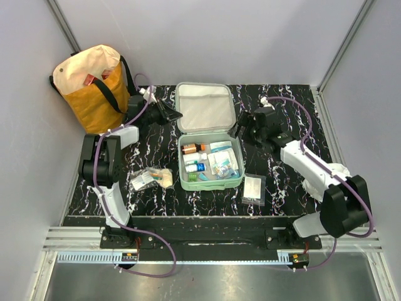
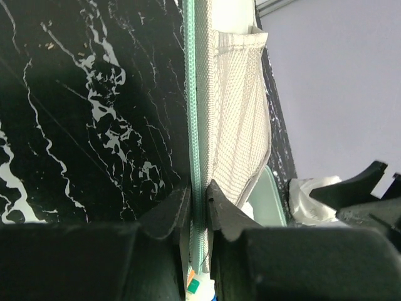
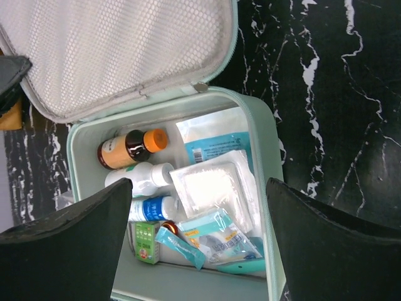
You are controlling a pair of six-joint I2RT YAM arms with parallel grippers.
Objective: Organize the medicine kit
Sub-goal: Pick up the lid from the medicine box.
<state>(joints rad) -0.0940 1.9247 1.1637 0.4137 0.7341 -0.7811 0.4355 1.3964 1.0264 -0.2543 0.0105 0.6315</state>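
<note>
**Left claw pinches the lid's edge, right claw waits open over the tray**

At the far left, against the back corner, stands a yellow-and-cream fabric tote bag [image 1: 94, 84], well apart from the work. In front of it the left gripper [image 2: 199, 200] is closed on the green zip edge of the lid [image 2: 195, 125], one finger on each side of the thin rim. On the black white-veined marble table [image 1: 288, 100], just left of the case, lies a crumpled clear plastic bag [image 1: 150, 179] of small supplies.

The mint-green rounded-square zip medicine kit [image 1: 211, 184] sits mid-table, open, its pale mesh-lined lid thrown back away from the arms. Inside the tray are a brown bottle with an orange cap [image 3: 128, 147], a white plastic bottle [image 3: 141, 179], a flat white gauze packet [image 3: 213, 188] and other small packs.

The right gripper [image 3: 199, 188] hovers above the tray, fingers wide apart and holding nothing. Just right of the case lies a flat clear sachet [image 1: 254, 188].

The case looks light and soft-walled, and the lid likely flops on its hinge. The stiffer zip rim seems the safest place to take hold. The loose contents may shift if the tray is jolted.
</note>
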